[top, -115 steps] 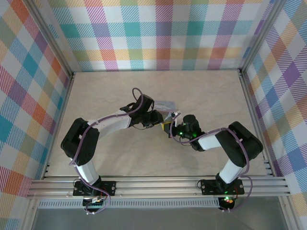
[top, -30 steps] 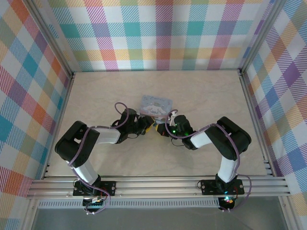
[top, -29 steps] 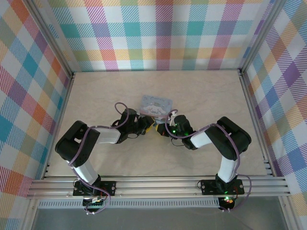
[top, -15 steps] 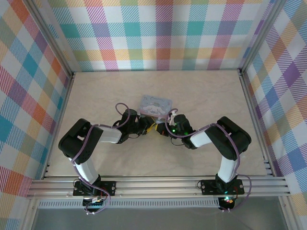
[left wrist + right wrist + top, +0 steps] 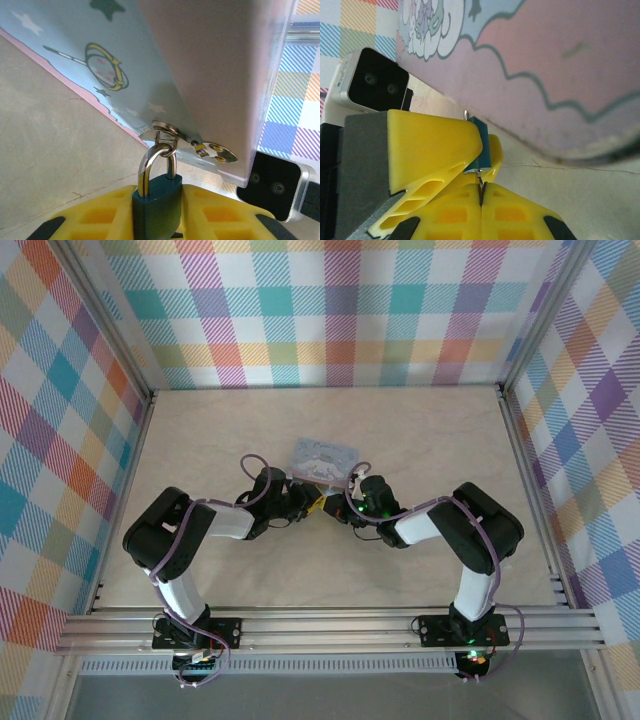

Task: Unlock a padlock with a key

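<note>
The dark-blue padlock [image 5: 156, 202] hangs by its metal shackle [image 5: 149, 165] from the hasp of the pale blue tin [image 5: 215, 75]. My left gripper [image 5: 157, 216] is shut on the padlock's body, one yellow finger on each side. In the right wrist view the padlock [image 5: 483, 145] sits between the left gripper's fingers [image 5: 430, 145]. My right gripper [image 5: 481, 197] is shut on the thin key [image 5: 480, 184], whose tip touches the padlock's bottom face. From above, the left gripper [image 5: 310, 506] and the right gripper [image 5: 336, 508] meet in front of the tin [image 5: 322, 453].
The tin's side [image 5: 545, 60] looms just above and behind both grippers. The wooden table [image 5: 430, 440] lies around them, fenced by plaid walls [image 5: 330, 310] and a metal rail [image 5: 330, 625] at the near edge.
The left gripper's jaws have drawn in against the padlock over the last second. The right gripper has edged slightly toward the left gripper. The tin has stayed in place.
</note>
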Tool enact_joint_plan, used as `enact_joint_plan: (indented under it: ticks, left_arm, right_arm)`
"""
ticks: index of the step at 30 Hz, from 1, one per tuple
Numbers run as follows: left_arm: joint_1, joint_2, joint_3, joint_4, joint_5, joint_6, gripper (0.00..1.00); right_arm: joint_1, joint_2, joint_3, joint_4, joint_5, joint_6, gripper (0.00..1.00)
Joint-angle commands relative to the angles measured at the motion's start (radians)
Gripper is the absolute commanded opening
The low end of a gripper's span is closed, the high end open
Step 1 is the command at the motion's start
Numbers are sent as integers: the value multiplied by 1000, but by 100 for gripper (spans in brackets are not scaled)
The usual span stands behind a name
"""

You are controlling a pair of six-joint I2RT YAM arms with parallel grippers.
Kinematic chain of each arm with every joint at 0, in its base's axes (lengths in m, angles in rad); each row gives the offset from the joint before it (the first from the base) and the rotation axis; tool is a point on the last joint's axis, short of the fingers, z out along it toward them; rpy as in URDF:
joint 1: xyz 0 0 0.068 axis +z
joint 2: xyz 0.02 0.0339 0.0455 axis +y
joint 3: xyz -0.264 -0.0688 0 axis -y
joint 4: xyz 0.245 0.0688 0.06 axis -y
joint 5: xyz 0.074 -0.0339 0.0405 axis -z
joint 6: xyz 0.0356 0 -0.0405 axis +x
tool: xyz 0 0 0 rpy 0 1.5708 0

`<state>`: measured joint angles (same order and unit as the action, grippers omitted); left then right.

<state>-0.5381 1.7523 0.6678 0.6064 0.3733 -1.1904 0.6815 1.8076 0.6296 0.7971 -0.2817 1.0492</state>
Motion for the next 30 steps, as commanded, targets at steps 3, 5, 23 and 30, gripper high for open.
enact_joint_plan:
  ticks: [3,5,23,30]
  left_arm:
    - [6,-1,-9,-5,-28,0,18]
    - [6,-11,-8,-19,-34,5,14]
    - [6,-83,44,-186,-23,-33,1]
    - [6,-106,78,-262,-14,-58,0]
  right_arm:
    - [7,-37,14,49,-22,22,5]
    - [7,-47,6,43,-13,8,11]
    - [-43,-297,-111,-120,102,-343,52]
    - [-39,-508,-101,-315,186,-705,64]
